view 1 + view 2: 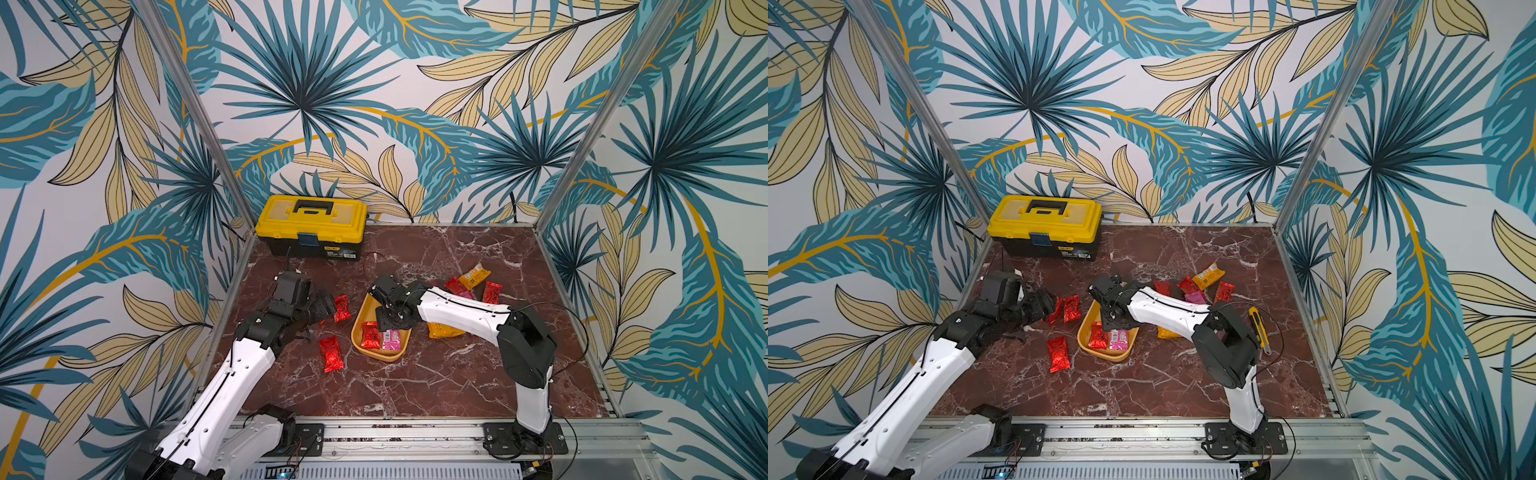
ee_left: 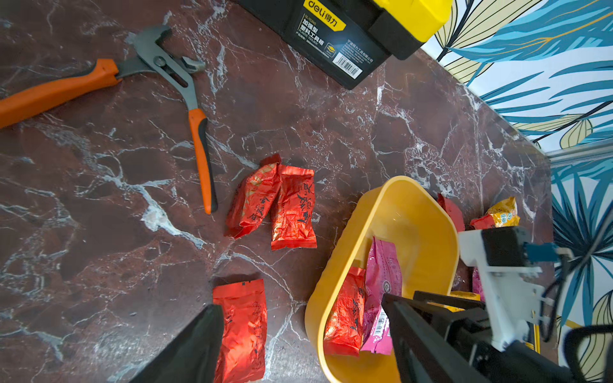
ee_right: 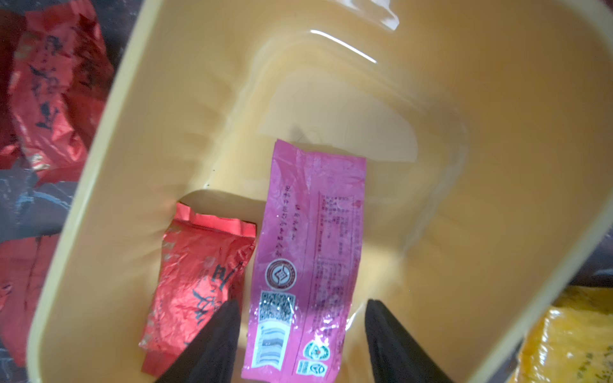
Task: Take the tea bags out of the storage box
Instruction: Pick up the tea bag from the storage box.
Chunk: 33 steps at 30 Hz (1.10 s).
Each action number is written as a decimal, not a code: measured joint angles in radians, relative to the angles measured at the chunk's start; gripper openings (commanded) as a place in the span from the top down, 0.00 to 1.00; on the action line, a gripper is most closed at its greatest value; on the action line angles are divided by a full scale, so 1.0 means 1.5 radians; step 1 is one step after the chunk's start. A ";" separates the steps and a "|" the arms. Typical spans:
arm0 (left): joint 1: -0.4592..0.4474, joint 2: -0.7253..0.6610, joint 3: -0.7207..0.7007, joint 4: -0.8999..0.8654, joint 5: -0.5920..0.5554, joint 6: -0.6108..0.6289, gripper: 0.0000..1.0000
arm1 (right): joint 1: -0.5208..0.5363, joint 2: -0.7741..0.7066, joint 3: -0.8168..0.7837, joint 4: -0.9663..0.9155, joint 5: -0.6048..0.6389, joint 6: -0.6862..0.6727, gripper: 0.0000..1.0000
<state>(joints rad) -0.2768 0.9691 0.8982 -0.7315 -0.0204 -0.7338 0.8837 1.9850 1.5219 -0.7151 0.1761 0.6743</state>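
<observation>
Hovering over the storage box, the right gripper has its jaws spread and empty, straddling one end of a pink tea bag on the box floor; a red tea bag lies touching it, also inside. The left gripper hangs beside the box on the left arm's side, jaws wide apart and holding nothing, over a single red bag, near a touching red pair. On the box's other side lie six loose bags: three red, one pink, two orange-yellow, one of them half hidden under the right arm. Print on the bags is unreadable. Eleven bags in all, two inside. Around the box: one toolbox, one pliers, one utility knife
</observation>
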 measured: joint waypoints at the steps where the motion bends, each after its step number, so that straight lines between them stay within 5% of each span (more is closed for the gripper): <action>1: 0.000 -0.004 0.000 0.000 0.000 0.000 0.15 | 0.001 0.004 0.001 -0.001 0.002 0.004 0.35; 33: 0.000 -0.042 -0.023 0.001 0.015 0.000 0.14 | 0.011 0.065 0.029 -0.016 0.017 0.069 0.41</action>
<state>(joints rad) -0.2768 0.9066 0.8635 -0.7307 0.0017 -0.7338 0.8997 2.0827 1.5650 -0.7391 0.2020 0.7784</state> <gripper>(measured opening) 0.858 0.600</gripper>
